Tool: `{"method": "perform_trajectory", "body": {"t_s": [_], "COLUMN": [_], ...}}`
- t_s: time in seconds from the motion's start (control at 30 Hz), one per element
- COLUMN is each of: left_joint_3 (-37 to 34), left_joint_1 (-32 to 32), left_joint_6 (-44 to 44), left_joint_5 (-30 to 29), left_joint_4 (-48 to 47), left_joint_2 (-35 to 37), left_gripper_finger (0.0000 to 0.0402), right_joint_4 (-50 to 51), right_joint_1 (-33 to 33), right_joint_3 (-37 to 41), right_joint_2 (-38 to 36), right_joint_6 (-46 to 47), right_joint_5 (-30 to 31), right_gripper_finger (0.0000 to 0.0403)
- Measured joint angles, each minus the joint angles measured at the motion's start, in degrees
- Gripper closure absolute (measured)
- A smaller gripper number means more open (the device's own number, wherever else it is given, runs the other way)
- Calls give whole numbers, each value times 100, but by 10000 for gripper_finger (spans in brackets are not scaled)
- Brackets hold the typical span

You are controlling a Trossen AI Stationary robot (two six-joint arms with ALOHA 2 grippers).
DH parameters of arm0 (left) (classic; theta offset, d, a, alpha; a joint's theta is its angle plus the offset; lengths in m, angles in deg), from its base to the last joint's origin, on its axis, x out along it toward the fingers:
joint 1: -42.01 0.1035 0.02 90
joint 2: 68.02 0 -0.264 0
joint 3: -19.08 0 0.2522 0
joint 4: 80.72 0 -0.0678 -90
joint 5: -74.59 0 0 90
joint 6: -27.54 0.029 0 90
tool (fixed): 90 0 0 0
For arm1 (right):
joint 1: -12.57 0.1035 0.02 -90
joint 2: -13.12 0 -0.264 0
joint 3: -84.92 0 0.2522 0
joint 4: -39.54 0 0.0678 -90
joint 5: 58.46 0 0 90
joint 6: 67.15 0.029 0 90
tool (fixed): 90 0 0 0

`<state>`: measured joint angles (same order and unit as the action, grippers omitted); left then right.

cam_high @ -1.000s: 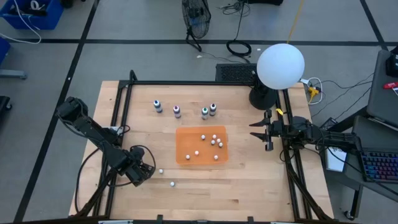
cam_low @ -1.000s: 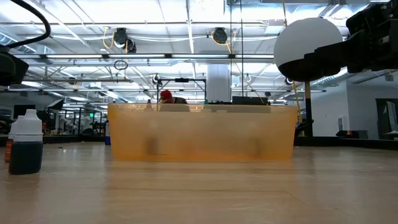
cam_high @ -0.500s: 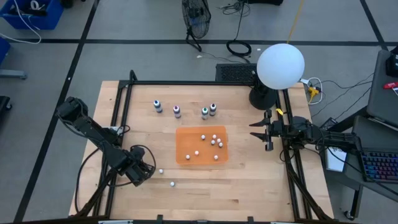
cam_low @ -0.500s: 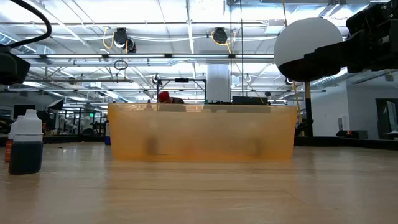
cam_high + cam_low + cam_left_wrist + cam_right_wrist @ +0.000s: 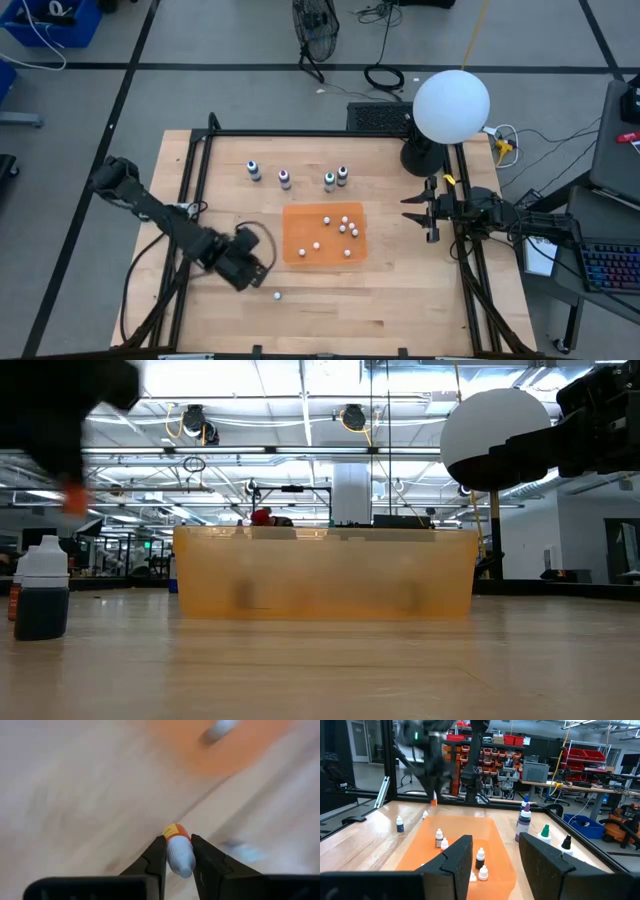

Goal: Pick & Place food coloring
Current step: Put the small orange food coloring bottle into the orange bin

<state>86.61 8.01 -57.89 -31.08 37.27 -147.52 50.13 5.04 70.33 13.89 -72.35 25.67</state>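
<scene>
The left gripper [image 5: 175, 854] is clamped on a small bottle [image 5: 178, 851] with a pale cap and an orange body, near the orange tray [image 5: 300, 240], off its left near corner. Four food coloring bottles [image 5: 284, 178] stand in a row on the table beyond the tray. The right gripper [image 5: 418, 212] waits, fingers parted and empty, right of the tray.
</scene>
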Motion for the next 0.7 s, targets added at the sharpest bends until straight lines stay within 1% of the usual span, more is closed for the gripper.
{"method": "perform_trajectory", "body": {"t_s": [0.13, 0.23, 0.3, 0.4, 0.53, 0.63, 0.7], "left_joint_3": [1036, 1691, 2050, 2605, 3443, 4093, 4492], "left_joint_1": [632, 1156, 1471, 1892, 2292, 2463, 2544], "left_joint_6": [1889, 3048, 3716, 4581, 5663, 6367, 6653], "left_joint_5": [-290, -276, -121, 233, 830, 1083, 1116], "left_joint_4": [34, 34, 8, 11, -4, -91, -309], "left_joint_2": [-2, -176, -408, -954, -1929, -2671, -3129], "left_gripper_finger": [333, 333, 333, 333, 333, 333, 333], "right_joint_4": [0, 1, -1, -1, -1, -1, -1], "right_joint_1": [0, -1, 0, 0, -2, 0, 0], "right_joint_3": [-1, 0, -1, -1, 0, 0, 0], "right_joint_2": [-1, 1, -1, 1, 1, 1, 1], "right_joint_6": [-1, -1, 0, 1, -1, 1, -1], "right_joint_5": [0, 0, 1, 2, 0, 1, 1], "right_gripper_finger": [250, 250, 250, 249, 251, 252, 253]}}
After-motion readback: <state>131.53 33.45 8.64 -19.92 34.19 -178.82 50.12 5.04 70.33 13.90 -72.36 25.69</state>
